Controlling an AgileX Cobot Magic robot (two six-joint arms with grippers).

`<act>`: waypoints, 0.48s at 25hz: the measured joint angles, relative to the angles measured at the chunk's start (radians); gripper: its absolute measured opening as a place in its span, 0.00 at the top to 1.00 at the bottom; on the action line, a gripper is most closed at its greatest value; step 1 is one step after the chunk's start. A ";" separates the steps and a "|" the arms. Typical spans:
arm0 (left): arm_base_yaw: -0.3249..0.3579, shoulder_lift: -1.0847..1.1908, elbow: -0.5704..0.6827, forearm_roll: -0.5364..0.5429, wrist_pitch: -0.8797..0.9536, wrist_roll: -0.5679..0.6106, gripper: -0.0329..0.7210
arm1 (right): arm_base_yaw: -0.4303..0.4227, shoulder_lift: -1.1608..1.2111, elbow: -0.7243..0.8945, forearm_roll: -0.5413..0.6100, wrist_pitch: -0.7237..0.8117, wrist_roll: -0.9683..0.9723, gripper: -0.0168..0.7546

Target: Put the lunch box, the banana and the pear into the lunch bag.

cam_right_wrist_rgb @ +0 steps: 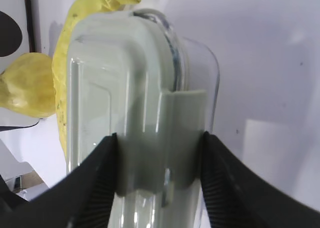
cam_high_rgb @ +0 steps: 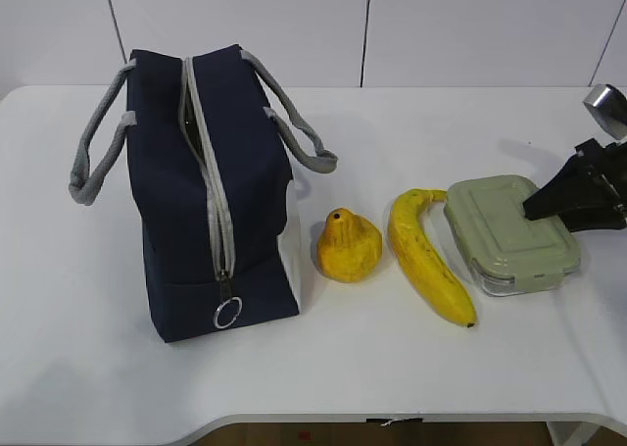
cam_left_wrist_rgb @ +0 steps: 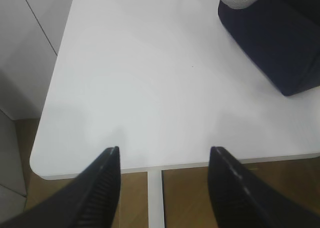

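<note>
Right claw (cam_right_wrist_rgb: 159,153): fingers flank the side clip of the box (cam_high_rgb: 509,232), pressed to both edges of it; gripping the box at that end. Box sits on the table (cam_high_rgb: 392,368). Beyond the claw, the banana (cam_high_rgb: 428,258) lies against the box's far side; the pear (cam_high_rgb: 348,246) just past it, then the bag (cam_high_rgb: 211,191), upright.

Left claw (cam_left_wrist_rgb: 164,160): jaws apart, empty, over the table edge. Bag corner ahead and right of it.

Probably lab: white table (cam_high_rgb: 78,368), panelled wall (cam_high_rgb: 294,24)
</note>
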 joint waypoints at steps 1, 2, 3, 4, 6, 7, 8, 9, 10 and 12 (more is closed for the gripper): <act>0.000 0.000 0.000 0.000 0.000 0.000 0.39 | 0.000 0.000 0.000 -0.002 0.000 0.011 0.48; 0.000 0.000 0.000 0.000 0.000 0.000 0.39 | 0.000 0.000 0.000 -0.004 0.002 0.018 0.48; 0.000 0.000 0.000 0.000 0.000 0.000 0.39 | 0.000 0.000 0.000 -0.004 0.002 0.022 0.48; 0.000 0.000 0.000 0.000 0.000 0.000 0.39 | 0.000 0.000 0.000 -0.004 0.002 0.027 0.48; 0.000 0.000 0.000 0.000 0.000 0.000 0.39 | 0.000 0.000 0.000 -0.004 0.002 0.032 0.48; 0.000 0.000 0.000 0.000 0.000 0.000 0.39 | 0.000 0.000 0.000 -0.004 0.002 0.033 0.48; 0.000 0.000 0.000 0.000 0.000 0.000 0.39 | 0.000 -0.002 0.000 -0.004 0.002 0.033 0.48; 0.000 0.000 0.000 0.000 0.000 0.000 0.39 | 0.000 -0.006 0.000 -0.004 0.000 0.034 0.48; 0.000 0.000 0.000 0.000 0.000 0.000 0.39 | 0.000 -0.015 0.000 -0.008 -0.003 0.036 0.48; 0.000 0.000 0.000 0.000 0.000 0.000 0.39 | 0.002 -0.027 0.000 -0.020 -0.015 0.044 0.49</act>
